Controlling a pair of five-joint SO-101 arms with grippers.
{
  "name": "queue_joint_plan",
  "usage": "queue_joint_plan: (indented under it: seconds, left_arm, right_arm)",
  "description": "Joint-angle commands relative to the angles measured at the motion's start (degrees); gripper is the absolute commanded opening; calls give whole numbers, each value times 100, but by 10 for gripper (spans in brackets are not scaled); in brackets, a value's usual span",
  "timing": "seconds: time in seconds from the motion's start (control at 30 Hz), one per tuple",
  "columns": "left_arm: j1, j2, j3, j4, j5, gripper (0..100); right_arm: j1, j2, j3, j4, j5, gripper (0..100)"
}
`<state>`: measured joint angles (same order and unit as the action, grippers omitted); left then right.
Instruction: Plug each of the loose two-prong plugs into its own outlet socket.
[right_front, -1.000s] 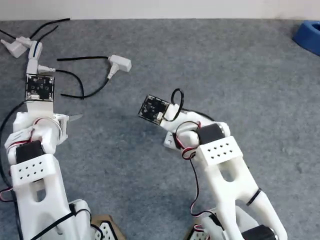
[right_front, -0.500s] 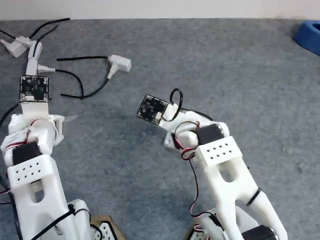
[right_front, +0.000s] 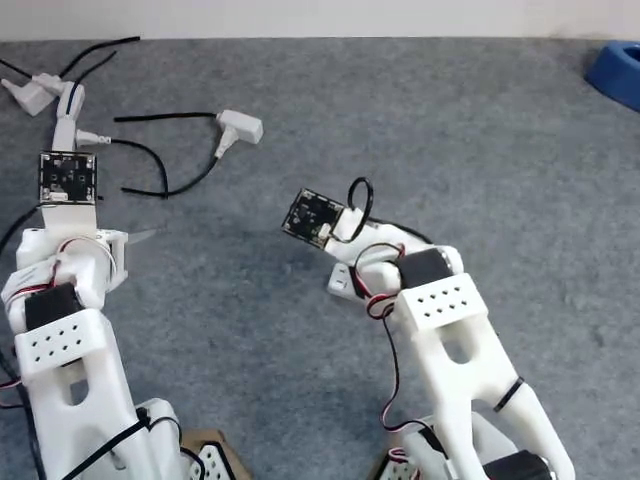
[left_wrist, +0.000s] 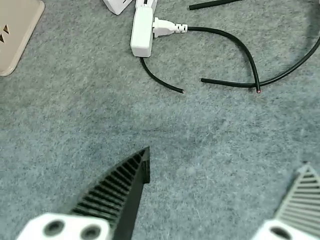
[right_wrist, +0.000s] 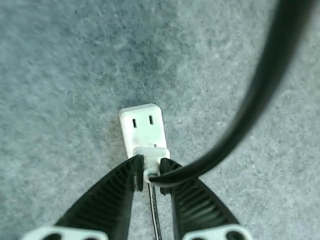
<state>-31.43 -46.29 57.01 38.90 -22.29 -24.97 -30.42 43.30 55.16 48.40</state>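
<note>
Outlet socket (right_wrist: 142, 122) lies mid-table, under the right gripper (right_wrist: 151, 161), which has stayed put. The left gripper (left_wrist: 226, 159), wide open and empty, has stayed near the far-left cords (left_wrist: 235, 45). The loose plug (right_front: 240, 127) is already in the right gripper.

The left arm (right_front: 62, 345) and right arm (right_front: 445, 320) are both showing white printed shells with dotted vent holes, black servo blocks and looping red and black wires. Each is carrying a small dark camera board (right_front: 68, 176) at its wrist, and the jaws are showing ribbed inner faces.
</note>
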Motion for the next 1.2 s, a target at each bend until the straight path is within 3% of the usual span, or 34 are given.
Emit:
queue_joint_plan:
  seconds: [0.0,0.27,0.93,1.17]
  left_arm:
    - [-48,-22,-66,-132,-53,410]
    - [-48,-22,-66,-132,-53,409]
    - [-338,-22,-22,-422,-53,409]
    - [-321,-22,-22,-422,-44,408]
  right_arm:
    - [127,-40,-40,-101,-53,5]
    - [-312,-40,-40,-75,-378,5]
    - [198,-31,488,-462,-334,5]
    - [-189,-31,725,-488,-396,5]
